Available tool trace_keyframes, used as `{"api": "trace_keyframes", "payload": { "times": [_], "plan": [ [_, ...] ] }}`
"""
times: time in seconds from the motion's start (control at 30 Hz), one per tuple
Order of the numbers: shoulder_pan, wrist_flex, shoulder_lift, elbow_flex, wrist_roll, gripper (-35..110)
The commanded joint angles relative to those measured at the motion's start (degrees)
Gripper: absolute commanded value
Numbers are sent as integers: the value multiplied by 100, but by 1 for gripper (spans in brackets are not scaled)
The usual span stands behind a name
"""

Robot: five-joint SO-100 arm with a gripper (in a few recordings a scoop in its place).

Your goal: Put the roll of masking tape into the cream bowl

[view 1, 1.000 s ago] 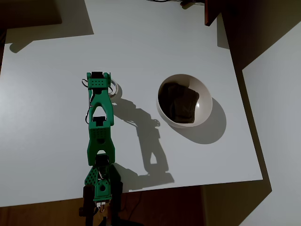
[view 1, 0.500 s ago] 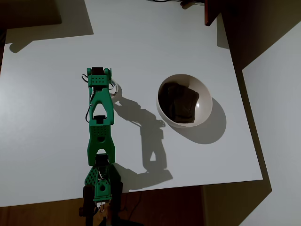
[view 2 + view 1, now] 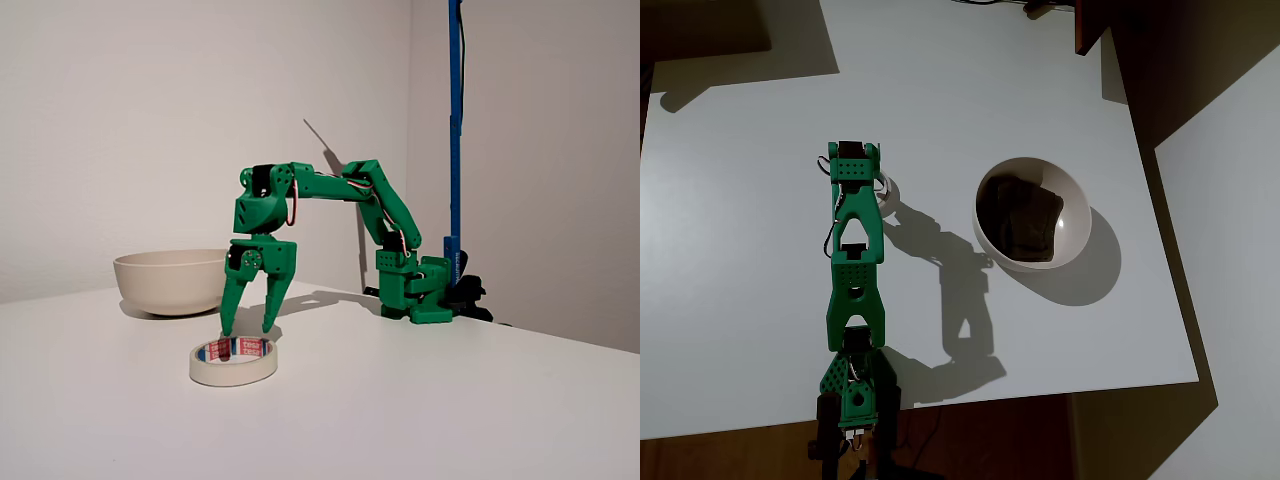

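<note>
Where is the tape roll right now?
In the fixed view, the roll of masking tape lies flat on the table, under the open gripper, before the cream bowl.

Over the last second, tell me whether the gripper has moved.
Yes. In the overhead view the gripper has shifted slightly right, toward the bowl, and a little up, against the table's fixed edges.

arm [image 3: 340,190]: reaching out, wrist bent down | fingers [image 3: 232,305]: spread apart, pointing downward

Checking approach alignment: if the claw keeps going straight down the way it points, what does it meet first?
Most likely the roll of masking tape: the open claw points down right above it, tips near its rim, though depth is hard to judge.
</note>
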Motion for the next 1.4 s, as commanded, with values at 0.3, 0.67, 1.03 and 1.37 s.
{"api": "trace_keyframes", "payload": {
  "times": [0.3, 0.67, 1.03, 1.37],
  "plan": [
    [448, 123, 229, -422, 18, 22],
    [422, 606, 343, -536, 62, 21],
    [422, 1002, 97, -536, 158, 21],
    [413, 914, -308, -527, 193, 20]
  ]
}}
